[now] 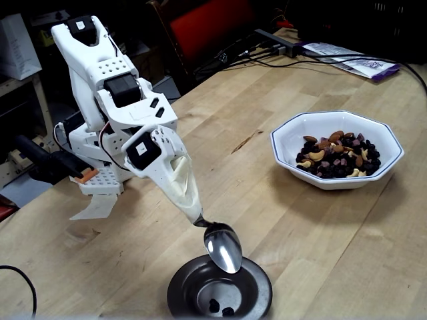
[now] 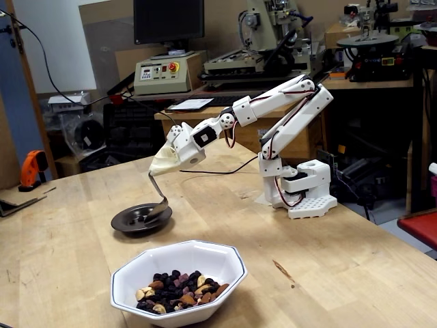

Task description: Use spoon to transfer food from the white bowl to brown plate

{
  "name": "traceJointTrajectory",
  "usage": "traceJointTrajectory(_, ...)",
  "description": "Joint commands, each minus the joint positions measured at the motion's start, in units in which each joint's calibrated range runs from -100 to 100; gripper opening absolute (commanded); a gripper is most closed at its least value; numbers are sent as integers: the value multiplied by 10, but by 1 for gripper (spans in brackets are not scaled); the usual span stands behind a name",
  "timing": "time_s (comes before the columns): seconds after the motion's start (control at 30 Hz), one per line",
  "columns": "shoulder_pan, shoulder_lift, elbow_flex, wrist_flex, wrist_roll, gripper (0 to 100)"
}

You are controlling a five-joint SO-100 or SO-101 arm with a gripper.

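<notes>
The silver spoon (image 1: 223, 248) hangs tipped steeply down over the brown plate (image 1: 179, 288), and its bowl looks empty. Two dark pieces of food (image 1: 221, 308) lie in the plate's sunken centre. My white gripper (image 1: 194, 215) is shut on the spoon's handle, with pale wrap around the joint. At the right, the white bowl (image 1: 289, 135) holds the mixed food (image 1: 339, 157) of nuts and dark fruit. In the other fixed view, the spoon (image 2: 158, 205) dips into the plate (image 2: 124, 221), my gripper (image 2: 166, 164) sits above it, and the white bowl (image 2: 205, 254) with food (image 2: 176, 294) stands in front.
The arm's white base (image 1: 100, 170) stands at the table's left edge, but at the right (image 2: 300, 195) in the other fixed view. Papers (image 1: 353, 61) and cables lie at the far right corner. A black cable (image 1: 23, 283) curls at the front left. An orange tool (image 2: 31, 169) sits beyond the table.
</notes>
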Motion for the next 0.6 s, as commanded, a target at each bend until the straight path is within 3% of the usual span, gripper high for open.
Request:
traceJointTrajectory(0.0,-1,-22,-20,0,2,4)
traceJointTrajectory(0.4,-1,-26,-131,6,75,4)
traceJointTrajectory(0.57,-1,-109,-135,8,113,4)
